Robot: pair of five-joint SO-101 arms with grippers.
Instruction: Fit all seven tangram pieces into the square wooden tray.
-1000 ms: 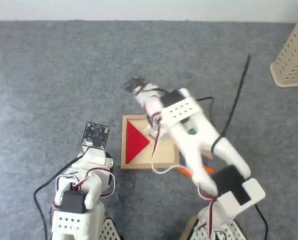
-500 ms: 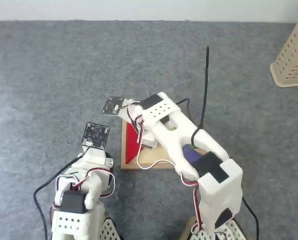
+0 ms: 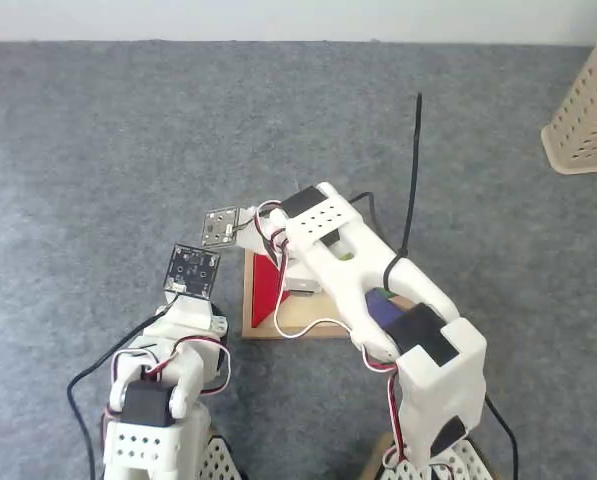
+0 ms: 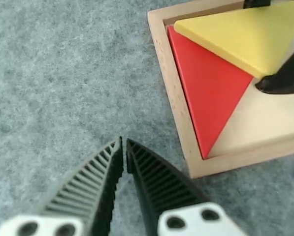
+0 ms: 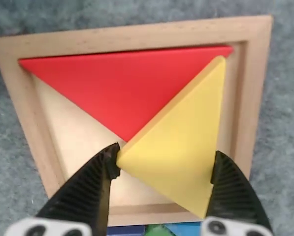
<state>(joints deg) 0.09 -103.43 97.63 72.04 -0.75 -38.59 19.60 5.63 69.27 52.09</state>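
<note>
Looking down through the right wrist camera, I see my right pincer (image 5: 165, 160) clamped on the yellow triangle (image 5: 181, 142), one finger against a corner and the other against the opposite edge. It holds the piece over the square wooden tray (image 5: 137, 33). The red triangle (image 5: 122, 81) lies flat inside the tray, its long side along one inner wall. The yellow triangle overlaps the tip and part of one short side of the red one, and one of its corners reaches nearly to the tray's corner. I cannot tell whether the yellow piece touches the red one. The left wrist camera shows its thick edge sitting higher than the red surface. Bare wood shows in the remaining tray floor. Just past the rim nearest the right pincer I catch slivers of a blue piece (image 5: 124, 231) and a green piece (image 5: 159, 229).

My left pincer (image 4: 123, 143) hangs over the grey bench (image 3: 108, 150) just beside the tray, outside its corner. Its ribbed fingers are drawn almost together with nothing between them.

From above, the right arm (image 3: 368, 280) stretches over the tray, and the left arm (image 3: 173, 370) sits back near its base. A pale slotted basket (image 3: 588, 110) stands at the far right edge, well apart.
</note>
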